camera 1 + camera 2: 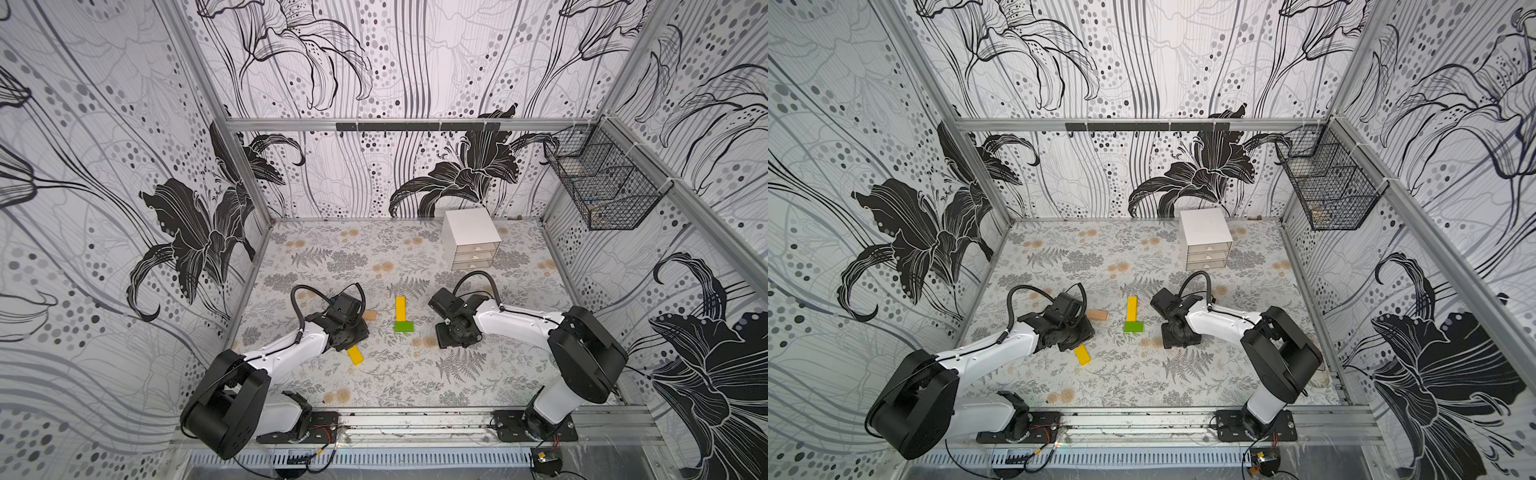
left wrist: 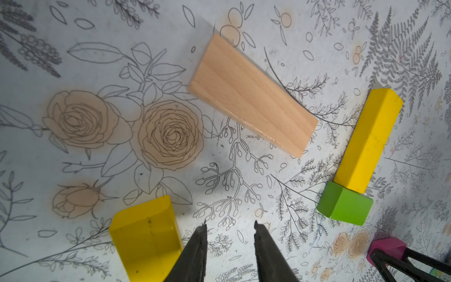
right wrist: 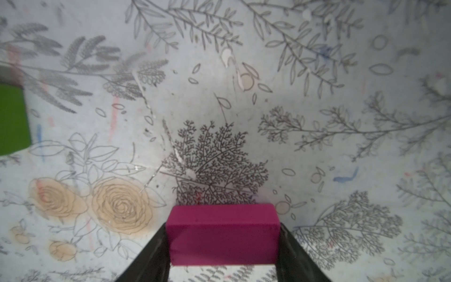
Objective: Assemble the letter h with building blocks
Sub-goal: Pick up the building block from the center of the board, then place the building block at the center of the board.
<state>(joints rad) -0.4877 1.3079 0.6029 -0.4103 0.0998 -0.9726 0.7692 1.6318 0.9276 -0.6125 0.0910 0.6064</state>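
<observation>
Orientation | magenta block [image 3: 223,229] long axis spans right end effector [image 3: 223,244] jaws

Both arms, the left arm [image 1: 282,353] and the right arm [image 1: 511,322], had smooth white shells and big black joint housings. Each one stood on a flat black base plate [image 1: 536,432]. A black ribbed hose [image 1: 296,299] curved near each wrist, and a thin black cable ran along the white shells. The fingers [image 2: 192,254] of the left gripper [image 2: 230,225] and the right gripper [image 3: 223,225] were matt black and narrowed toward the tips.
</observation>
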